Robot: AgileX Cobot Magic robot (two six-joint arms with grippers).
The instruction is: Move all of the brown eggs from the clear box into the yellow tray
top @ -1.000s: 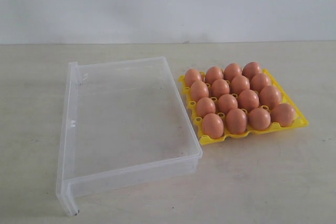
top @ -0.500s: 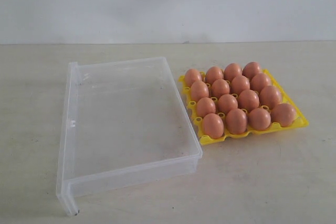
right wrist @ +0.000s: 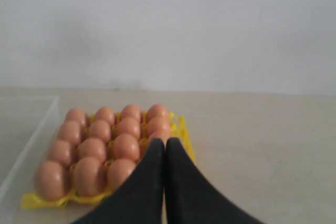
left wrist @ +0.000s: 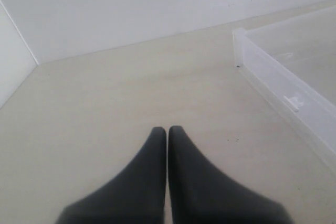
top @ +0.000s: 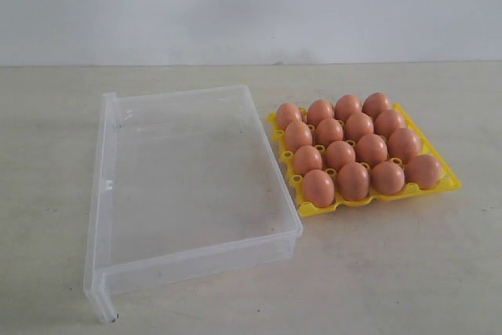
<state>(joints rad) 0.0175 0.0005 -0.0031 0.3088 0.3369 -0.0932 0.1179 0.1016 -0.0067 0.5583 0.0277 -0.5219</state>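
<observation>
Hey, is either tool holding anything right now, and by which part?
Nothing is held. The left tool and the right tool are shut empty; the brown eggs sit in the yellow tray.

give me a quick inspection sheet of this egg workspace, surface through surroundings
surface: pale table, bare apart from the job's things
job's things: brown eggs sit four rows of four in the yellow tray; the clear box close beside it has no eggs inside; cannot tell whether box and tray touch
clutter: nothing seen
grippers: left gripper shut and holding nothing, over bare table near the box; right gripper shut and holding nothing, facing the tray; neither shows in the exterior view
cables: nothing seen
surroundings: plain pale wall behind the table
</observation>
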